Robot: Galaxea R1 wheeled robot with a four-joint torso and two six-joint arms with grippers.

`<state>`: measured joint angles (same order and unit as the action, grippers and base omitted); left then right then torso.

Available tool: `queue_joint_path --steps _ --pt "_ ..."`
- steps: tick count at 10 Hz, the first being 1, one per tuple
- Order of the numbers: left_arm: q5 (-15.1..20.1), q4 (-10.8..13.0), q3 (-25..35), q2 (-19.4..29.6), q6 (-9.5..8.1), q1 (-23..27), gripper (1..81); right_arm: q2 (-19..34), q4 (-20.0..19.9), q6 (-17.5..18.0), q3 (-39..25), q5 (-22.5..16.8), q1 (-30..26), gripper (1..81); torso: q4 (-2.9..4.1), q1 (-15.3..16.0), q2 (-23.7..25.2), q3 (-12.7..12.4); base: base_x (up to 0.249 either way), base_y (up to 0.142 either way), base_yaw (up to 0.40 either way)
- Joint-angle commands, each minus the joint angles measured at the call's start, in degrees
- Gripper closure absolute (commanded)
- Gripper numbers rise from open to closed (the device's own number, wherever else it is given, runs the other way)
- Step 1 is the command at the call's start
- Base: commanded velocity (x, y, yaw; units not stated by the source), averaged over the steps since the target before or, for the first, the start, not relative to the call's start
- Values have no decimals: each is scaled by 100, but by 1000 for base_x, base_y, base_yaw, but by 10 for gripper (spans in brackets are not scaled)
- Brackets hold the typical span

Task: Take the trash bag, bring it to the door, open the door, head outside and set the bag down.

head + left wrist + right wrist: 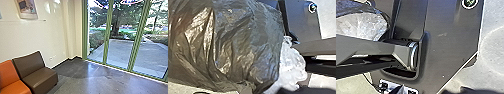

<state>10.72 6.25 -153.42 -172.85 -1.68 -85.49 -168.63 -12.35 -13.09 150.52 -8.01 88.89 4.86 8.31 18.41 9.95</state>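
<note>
Tools, left and right: could not tell whether apart, together or clamped on anything. Trash bag [230, 45], one: dark, glossy, creased film, close before the left wrist camera, near the robot's dark plate [304, 20]; clear plastic [291, 66] showed beside it. Handling, as judged: soft, limp, somewhat slippery, bulky rather than heavy, weight unproven; film liable to stretch or tear under a pinch. Recommended hold: several gathered folds at the neck, its position uncertain, never one thin layer. Green-framed glass front [107, 37]: ahead, paving [120, 50] beyond.
</note>
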Motion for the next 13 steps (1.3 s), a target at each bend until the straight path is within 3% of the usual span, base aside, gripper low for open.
queue_joint_path --steps 1,13 --pt "379 43 22 -13 19 292 811 20 13 -27 3 -403 -253 10 0 0 0 0 0 0 -341" --pt "387 51 31 -13 36 292 811 -6 22 -35 20 -403 -244 10 0 0 0 0 0 0 -339"
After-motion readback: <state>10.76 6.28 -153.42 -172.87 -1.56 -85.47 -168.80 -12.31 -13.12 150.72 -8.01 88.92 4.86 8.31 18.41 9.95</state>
